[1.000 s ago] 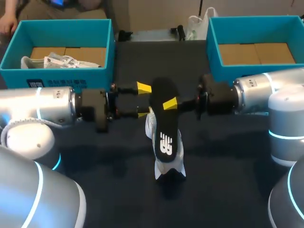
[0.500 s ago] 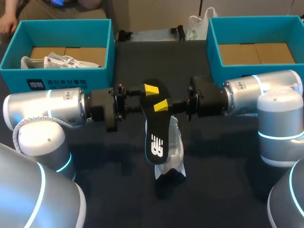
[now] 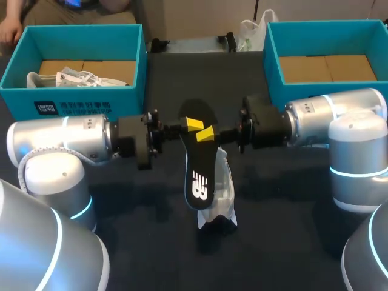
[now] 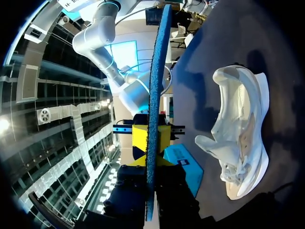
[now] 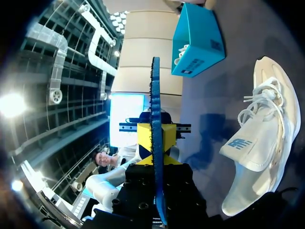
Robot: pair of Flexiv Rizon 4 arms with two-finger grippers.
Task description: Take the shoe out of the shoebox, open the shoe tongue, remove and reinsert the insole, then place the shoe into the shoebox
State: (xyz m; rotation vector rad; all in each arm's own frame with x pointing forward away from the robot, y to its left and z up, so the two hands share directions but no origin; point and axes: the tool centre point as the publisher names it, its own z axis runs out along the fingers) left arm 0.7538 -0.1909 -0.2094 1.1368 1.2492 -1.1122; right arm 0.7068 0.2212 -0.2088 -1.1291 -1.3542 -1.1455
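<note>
- The black insole (image 3: pixel 197 163) lies roughly flat in the air between the two arms, above the white shoe (image 3: pixel 222 189), and covers most of it in the head view.
- The left pincer (image 3: pixel 194 124) is clamped on the insole. Only one of its yellow tips shows from above, and the other is hidden behind the insole.
- The right pincer (image 3: pixel 205 134) grips the same insole from the opposite side, just beside the left one, and its far finger is likewise hidden.
- Both wrist views show the insole edge-on as a thin blue strip (image 4: pixel 153 119) (image 5: pixel 155 119) with yellow tips pressed on either side.
- The shoe (image 4: pixel 238 138) (image 5: pixel 264 138) stands upright on the dark worktop (image 3: pixel 291 212).
- A teal shoebox (image 3: pixel 79 100) at the far left holds another white shoe (image 3: pixel 79 79).
- A second teal shoebox (image 3: pixel 280 91) stands at the far right, its front partly covered by the right arm.
</note>
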